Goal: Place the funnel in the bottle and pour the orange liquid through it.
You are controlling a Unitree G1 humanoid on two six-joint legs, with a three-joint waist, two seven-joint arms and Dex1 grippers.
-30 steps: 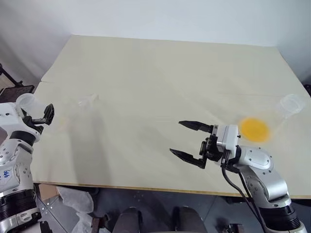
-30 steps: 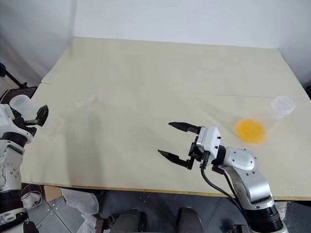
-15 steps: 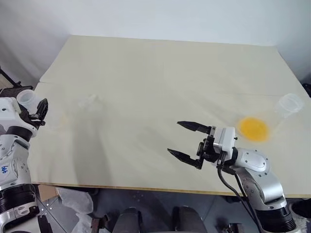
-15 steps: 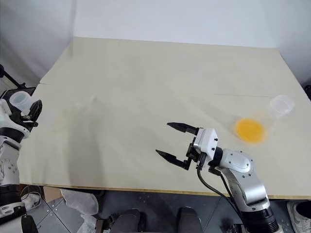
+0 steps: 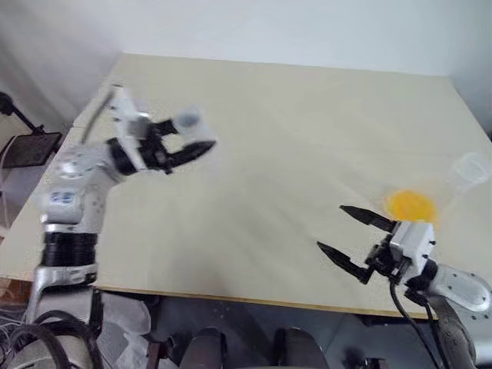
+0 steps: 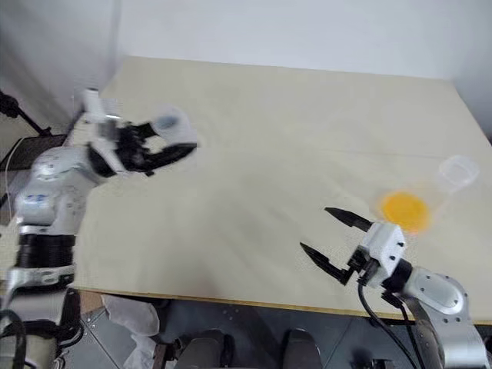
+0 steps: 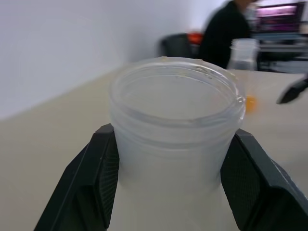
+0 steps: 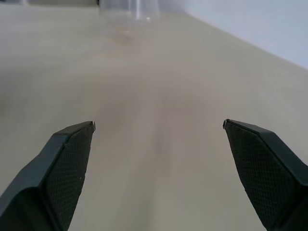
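bottle [image 7: 175, 139] clamped in left gripper [image 5: 181, 146] now swung over the table [image 5: 292, 115]; right gripper [image 5: 347, 237] agape.

One frosted bottle [image 7: 175, 139], one clear flask [image 5: 453, 187] of orange liquid [image 5: 411, 205], one table [image 5: 292, 131], two hands

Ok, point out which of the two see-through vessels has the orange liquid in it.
The clear flask near the right gripper holds the orange liquid; the frosted bottle in the left gripper looks empty.

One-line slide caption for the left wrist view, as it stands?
Left end effector clamped on the frosted bottle's neck, open mouth facing the camera, flask with orange liquid beyond on the table.
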